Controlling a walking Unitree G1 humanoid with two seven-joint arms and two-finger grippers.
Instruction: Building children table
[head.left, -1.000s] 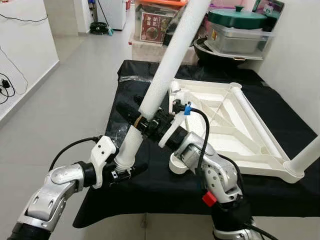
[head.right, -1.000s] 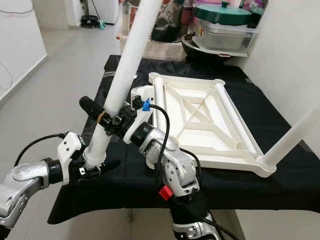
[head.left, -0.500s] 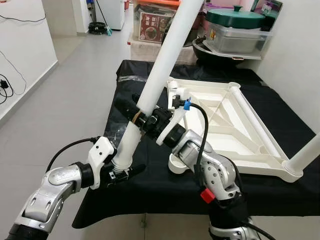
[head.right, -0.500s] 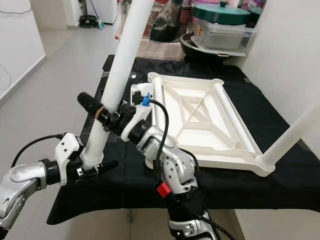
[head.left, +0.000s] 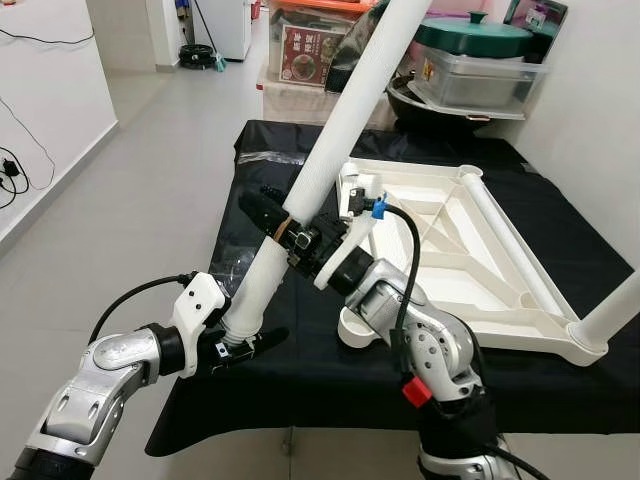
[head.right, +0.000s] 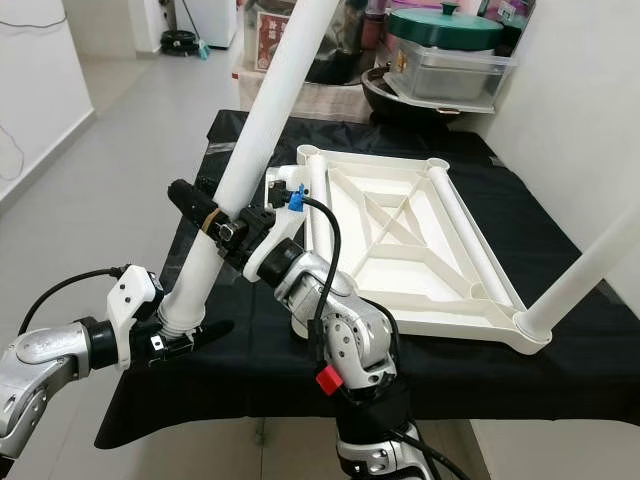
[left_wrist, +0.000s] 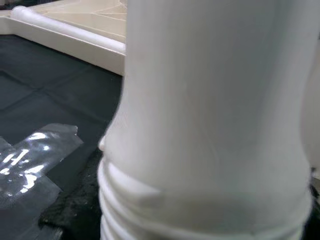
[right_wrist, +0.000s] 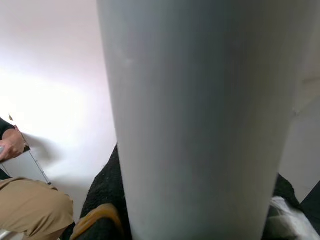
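I have the white leg (head.left: 340, 130) tilted over the cloth to the left of the tabletop (head.left: 470, 250), which lies upside down on the black cloth (head.left: 300, 370). My right gripper (head.left: 278, 226) is clamped around its middle. My left gripper (head.left: 232, 343) grips its threaded lower end, off the tabletop's left edge.

A long white table leg (head.right: 262, 115) slants up over the black-draped desk (head.right: 250, 370). The left hand (head.right: 180, 335) clamps its threaded lower end; the right hand (head.right: 205, 215) grips it higher up. The white tabletop (head.right: 400, 250) lies upturned (one leg fitted, near right).
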